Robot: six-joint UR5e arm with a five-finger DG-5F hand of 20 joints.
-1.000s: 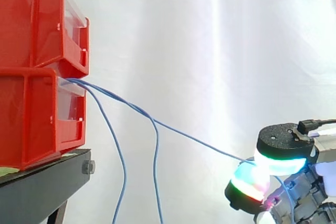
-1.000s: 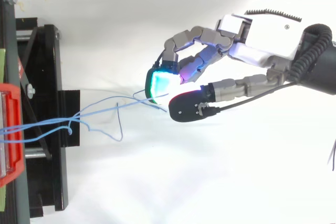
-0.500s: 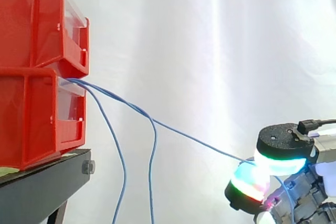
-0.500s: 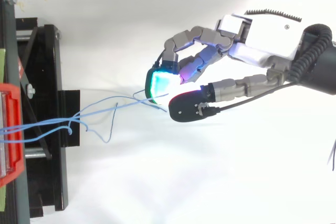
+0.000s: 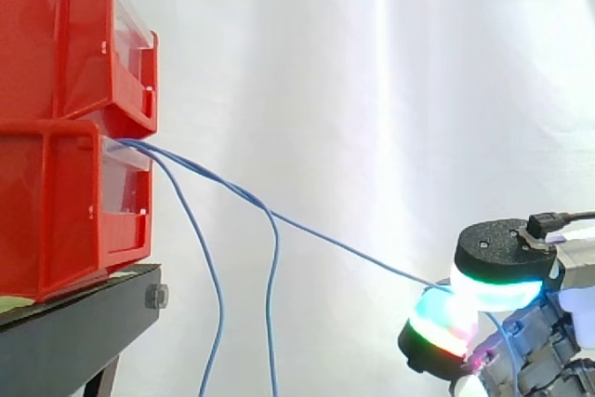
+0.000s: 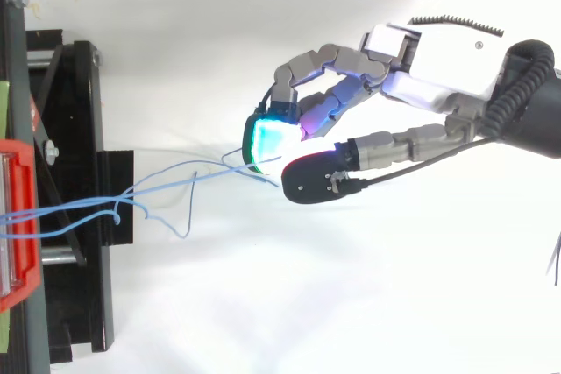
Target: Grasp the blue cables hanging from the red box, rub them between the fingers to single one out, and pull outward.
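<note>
Two red bins are stacked at the left; blue cables come out of the lower red bin (image 5: 56,202) at its front lip. One blue cable (image 5: 344,251) runs taut and slanting down to the right, into my hand (image 6: 438,59). The hand is shut on it, the cable pinched between a cyan-glowing fingertip (image 6: 267,142) and the black-backed thumb (image 6: 316,179). Two other blue cables (image 5: 209,276) hang loose beneath the bin, away from the hand. In the side view the hand (image 5: 502,262) sits low at the right, well out from the bins.
The bins rest on a black stand (image 5: 74,332) at the left edge. The upper red bin (image 5: 65,34) overhangs the lower one. A white curtain forms the backdrop, and open space lies between the stand and the hand.
The hand and the taut cable have stayed put. A loose hanging cable has swung a little sideways and back.
</note>
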